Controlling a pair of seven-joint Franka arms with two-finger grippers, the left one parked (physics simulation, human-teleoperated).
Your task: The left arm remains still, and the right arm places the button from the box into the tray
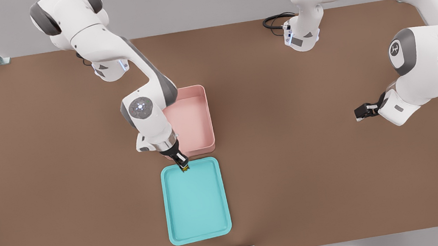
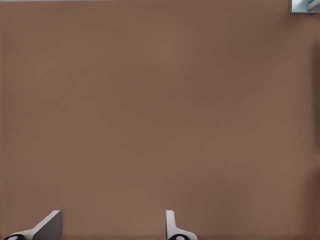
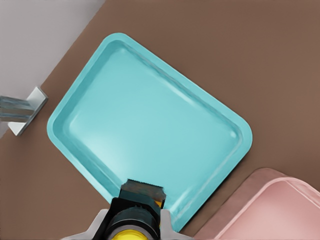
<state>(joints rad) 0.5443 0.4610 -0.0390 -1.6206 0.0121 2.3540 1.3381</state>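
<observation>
Our gripper point(image 1: 184, 167), clamped on the button point(image 1: 185, 169), hangs over the tray's point(image 1: 200, 237) box-side rim; release here and it may bounce out.

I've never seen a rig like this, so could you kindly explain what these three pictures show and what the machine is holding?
These are simulator renders of two white robot arms over a brown table. The front view looks down on everything; the other two come from cameras on the arms' wrists. The left wrist view shows only bare table. On the table lie a pink box and a teal tray. The working arm's gripper hangs over the tray's edge nearest the box, shut on a small yellow button.
</observation>
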